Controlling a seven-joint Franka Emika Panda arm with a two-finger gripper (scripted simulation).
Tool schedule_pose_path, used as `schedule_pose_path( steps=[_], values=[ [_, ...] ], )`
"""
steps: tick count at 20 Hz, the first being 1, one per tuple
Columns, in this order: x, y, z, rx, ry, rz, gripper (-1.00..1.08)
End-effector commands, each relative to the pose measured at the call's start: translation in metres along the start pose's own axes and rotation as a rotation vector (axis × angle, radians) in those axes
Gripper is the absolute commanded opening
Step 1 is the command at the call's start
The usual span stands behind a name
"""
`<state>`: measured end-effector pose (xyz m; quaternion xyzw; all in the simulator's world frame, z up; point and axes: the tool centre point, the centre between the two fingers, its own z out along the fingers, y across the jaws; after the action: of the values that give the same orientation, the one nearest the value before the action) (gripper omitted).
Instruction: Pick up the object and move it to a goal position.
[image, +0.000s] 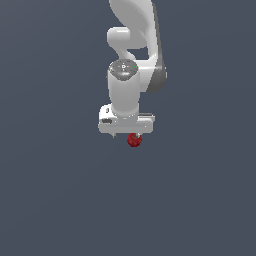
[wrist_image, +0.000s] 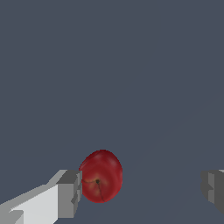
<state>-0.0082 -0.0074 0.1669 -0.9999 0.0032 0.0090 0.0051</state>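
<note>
While the gripper (wrist_image: 141, 188) is hanging with its jaws spread apart, the object (wrist_image: 101, 176) is sitting beside 1 fingertip (wrist_image: 70, 192), ungrasped.

A small dark red roundish object (image: 134, 140) sits just under the white robot gripper (image: 126, 134), toward the exterior view's right of the gripper's middle. The arm rises above the gripper, toward the far top of the exterior view. In the wrist view, the object (wrist_image: 101, 176) lies between the 2 fingers (wrist_image: 70, 194), close against 1 of them and well apart from the other; contact with the close finger cannot be told. The flat grey surface (image: 60, 200) spreads out on all sides around them.
</note>
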Motion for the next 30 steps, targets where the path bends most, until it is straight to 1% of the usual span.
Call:
schedule_pose_path(
  steps=[1,4,9,19,24,30],
  values=[
    [0.000,0.000,0.000,0.000,0.000,0.000,1.00],
    [-0.002,0.003,0.001,-0.003,-0.007,-0.002,1.00],
    [-0.009,0.015,0.006,-0.015,-0.035,-0.012,1.00],
    [-0.009,0.015,0.007,-0.016,-0.035,-0.020,1.00],
    [-0.012,0.011,0.012,-0.016,-0.032,-0.073,1.00],
    [-0.020,0.002,0.024,-0.016,-0.024,-0.187,1.00]
  ],
)
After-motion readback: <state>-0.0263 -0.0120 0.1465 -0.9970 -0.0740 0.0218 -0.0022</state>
